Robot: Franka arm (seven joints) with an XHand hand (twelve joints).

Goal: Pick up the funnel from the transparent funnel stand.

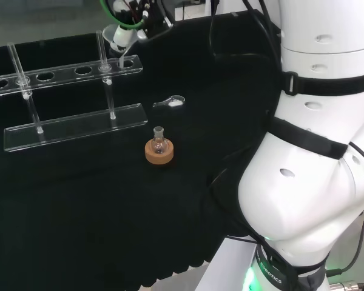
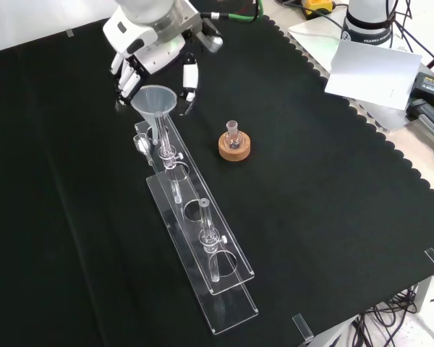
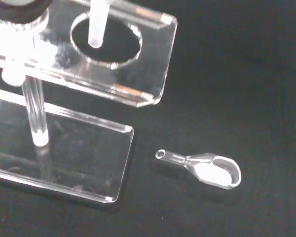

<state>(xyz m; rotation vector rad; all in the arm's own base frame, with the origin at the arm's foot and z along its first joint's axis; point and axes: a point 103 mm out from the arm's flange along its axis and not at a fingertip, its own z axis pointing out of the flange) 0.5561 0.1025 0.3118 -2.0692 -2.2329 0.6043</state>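
The clear funnel (image 2: 155, 101) hangs over the end hole of the transparent funnel stand (image 2: 202, 246), its cone raised well above the top plate. In the wrist view its stem (image 3: 95, 24) ends at about the level of that hole. My hand (image 2: 155, 54) comes down from above, with fingers (image 2: 126, 79) on one side of the cone and the thumb (image 2: 190, 78) on the other, curled round it. In the head view the funnel (image 1: 120, 37) sits under the hand (image 1: 133, 12), at the right end of the stand (image 1: 73, 124).
A small round flask on a cork ring (image 2: 235, 143) stands right of the stand in the front view. A small glass scoop (image 3: 207, 168) lies on the cloth close to the stand's end. Papers and cables (image 2: 372, 65) lie off the cloth's far right.
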